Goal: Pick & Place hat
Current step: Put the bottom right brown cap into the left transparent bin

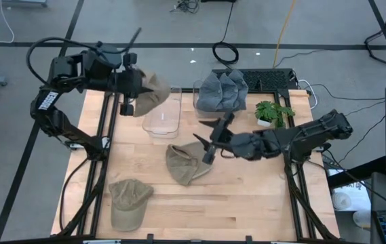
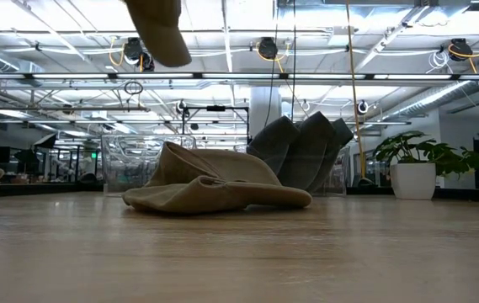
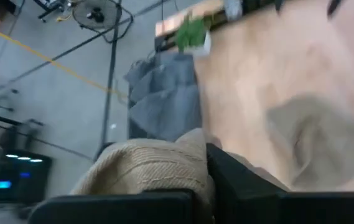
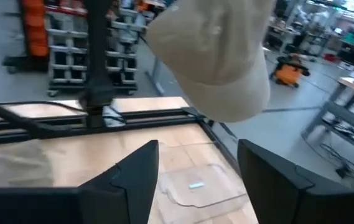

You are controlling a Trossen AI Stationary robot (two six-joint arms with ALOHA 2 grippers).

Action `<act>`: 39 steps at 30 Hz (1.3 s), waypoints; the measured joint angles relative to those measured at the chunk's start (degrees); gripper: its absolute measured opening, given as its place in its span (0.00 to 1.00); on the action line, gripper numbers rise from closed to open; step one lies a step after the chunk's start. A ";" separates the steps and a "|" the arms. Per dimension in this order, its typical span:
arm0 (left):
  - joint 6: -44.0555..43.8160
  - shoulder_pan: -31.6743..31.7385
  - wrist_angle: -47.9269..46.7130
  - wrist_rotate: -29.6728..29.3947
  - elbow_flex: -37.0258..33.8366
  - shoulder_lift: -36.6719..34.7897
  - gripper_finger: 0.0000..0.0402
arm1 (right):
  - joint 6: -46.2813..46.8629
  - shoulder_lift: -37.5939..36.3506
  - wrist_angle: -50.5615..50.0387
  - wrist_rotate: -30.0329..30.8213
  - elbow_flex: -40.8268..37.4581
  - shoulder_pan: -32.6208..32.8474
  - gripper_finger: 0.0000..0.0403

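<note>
Your left tool (image 1: 130,87) grips one tan fabric cap (image 1: 153,91) lifted beside the clear plastic bin (image 1: 163,116), unreleased; your open right tool (image 1: 209,140) hovers over another crumpled tan cap (image 1: 184,164) still on the wooden worktop (image 1: 247,196).

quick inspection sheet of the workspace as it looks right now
surface: wooden table, bare at its right front
job's things: tan hat held aloft; second tan hat mid-table; olive cap near front left; grey hats stacked in far bin
clutter: clear bin; potted plant
hands: left hand shut on tan hat; right hand open above second tan hat
cables: coiled cable on floor
surroundings: workshop floor; no person seen
</note>
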 joint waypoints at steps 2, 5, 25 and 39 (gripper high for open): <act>4.40 -0.01 -1.59 -1.72 0.00 0.45 0.05 | -2.85 0.00 0.03 -3.00 0.00 -1.78 0.51; 9.94 -0.01 -4.43 -4.19 0.00 0.89 0.05 | -7.45 0.00 -0.22 -8.39 0.00 -4.49 0.51; 17.99 10.64 -10.01 -8.55 0.00 9.36 0.05 | -14.87 0.00 -0.28 -11.40 0.00 -12.15 0.49; 11.86 24.17 -7.29 -5.24 -0.02 17.31 0.05 | -21.15 0.00 -0.48 -11.36 0.00 -14.52 0.49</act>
